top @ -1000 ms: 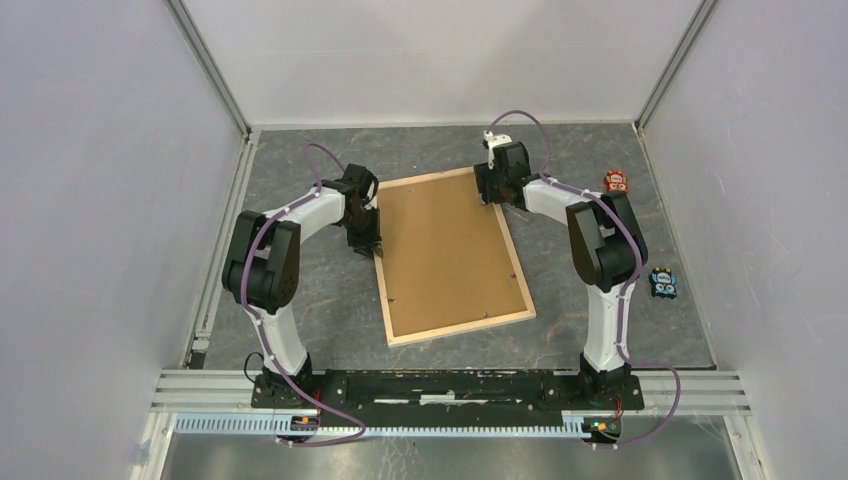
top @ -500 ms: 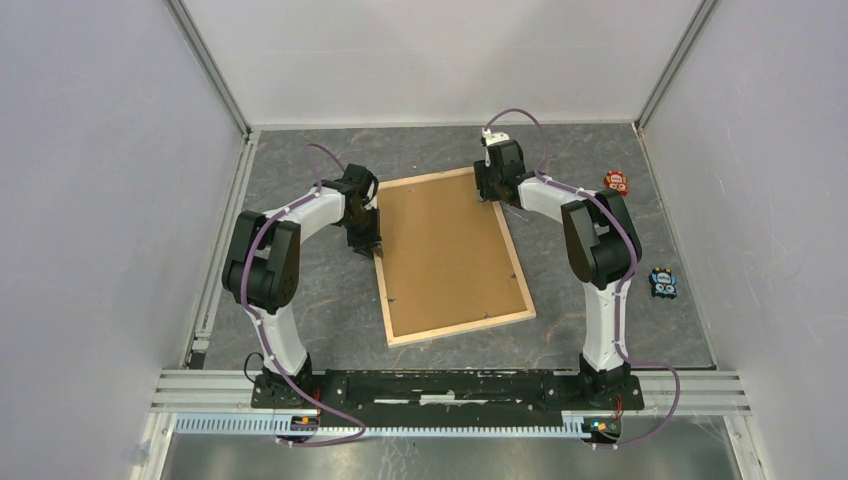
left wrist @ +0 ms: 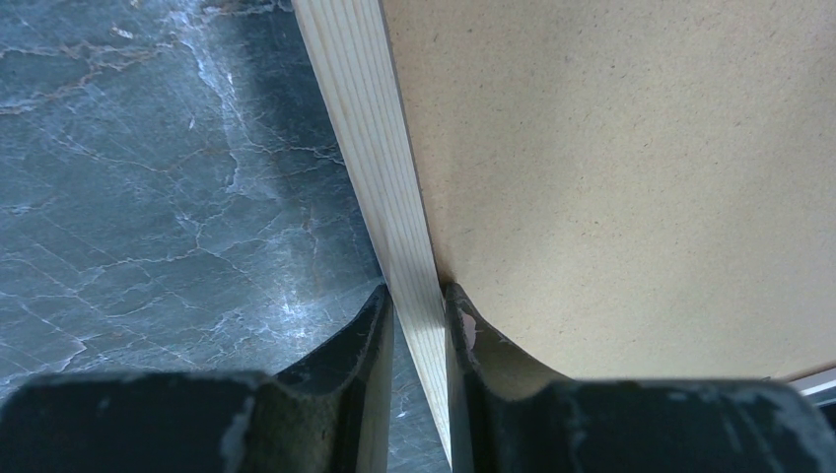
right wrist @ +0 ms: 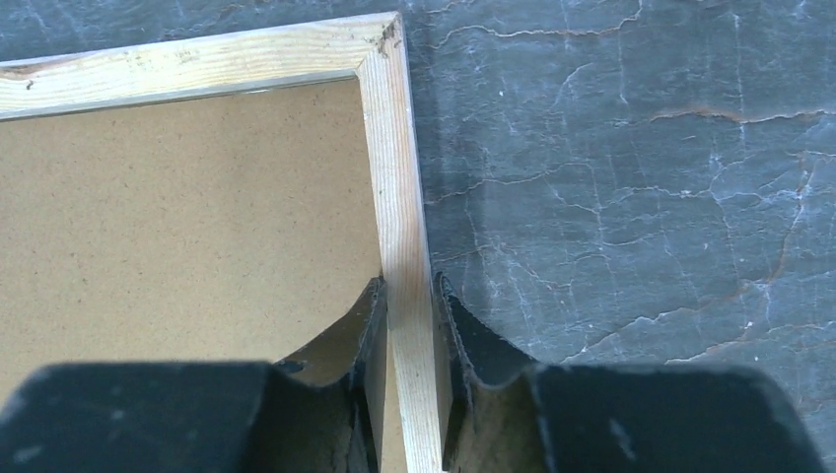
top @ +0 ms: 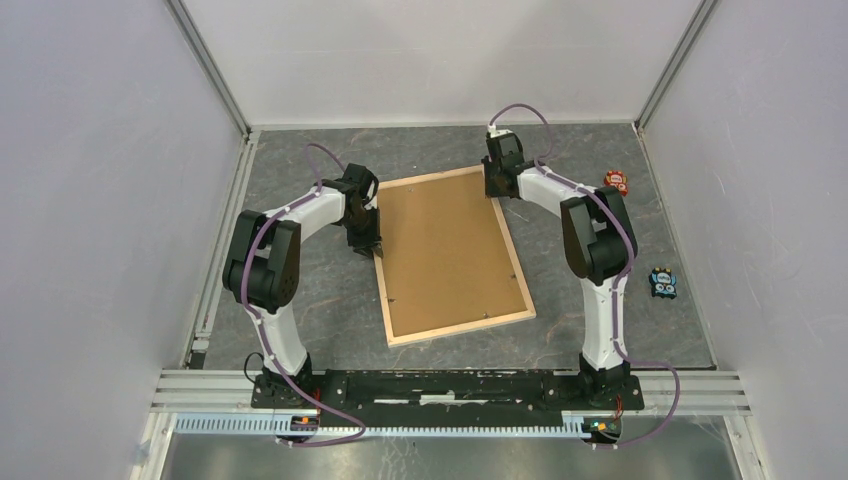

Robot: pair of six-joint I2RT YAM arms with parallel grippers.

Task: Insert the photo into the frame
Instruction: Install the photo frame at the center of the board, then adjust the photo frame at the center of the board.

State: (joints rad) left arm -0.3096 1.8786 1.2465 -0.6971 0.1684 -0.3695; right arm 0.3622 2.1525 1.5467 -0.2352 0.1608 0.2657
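Observation:
The pale wooden frame (top: 460,327) lies face down on the dark mat, with the brown backing board (top: 445,250) filling it. My left gripper (top: 368,243) is shut on the frame's left rail (left wrist: 370,148), one finger outside it and one on the board side; its fingertips (left wrist: 417,296) pinch the rail. My right gripper (top: 497,185) is on the right rail (right wrist: 389,148) close to the far right corner, its jaws (right wrist: 407,291) closed against both sides of the rail. No photo shows in any view.
A small red toy (top: 615,182) and a small blue toy (top: 662,283) lie on the mat right of the right arm. White walls enclose the mat on three sides. A metal rail (top: 450,385) runs along the near edge.
My right gripper has moved a little farther along the right rail toward the far corner. The frame and the left arm have not moved.

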